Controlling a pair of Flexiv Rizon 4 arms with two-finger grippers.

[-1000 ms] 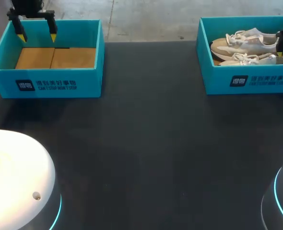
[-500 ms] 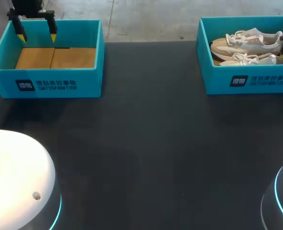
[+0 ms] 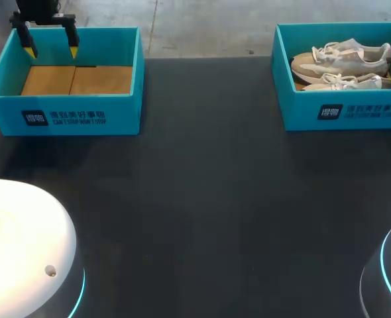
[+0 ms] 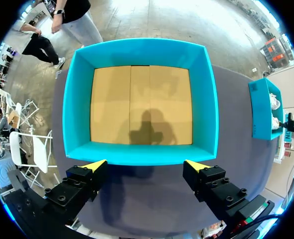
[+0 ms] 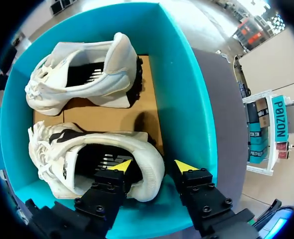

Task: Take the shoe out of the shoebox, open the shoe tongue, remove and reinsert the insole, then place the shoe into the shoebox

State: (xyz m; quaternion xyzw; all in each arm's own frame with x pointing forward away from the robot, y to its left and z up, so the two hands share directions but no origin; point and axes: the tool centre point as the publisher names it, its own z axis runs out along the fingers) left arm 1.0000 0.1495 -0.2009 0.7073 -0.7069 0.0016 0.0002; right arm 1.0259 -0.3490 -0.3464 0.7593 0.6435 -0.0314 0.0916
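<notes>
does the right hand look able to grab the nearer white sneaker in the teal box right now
Probably yes: the right hand sits open astride the heel of the nearer white lace-up sneaker in the teal cardboard shoebox, one finger inside the collar, one outside. Nothing covers it.

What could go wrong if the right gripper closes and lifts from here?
The right gripper straddles only the heel rim of the nearer shoe; a shallow pinch may slip or let the shoe swing. Its outer finger sits close by the shoebox wall and might snag or drag the box.
</notes>
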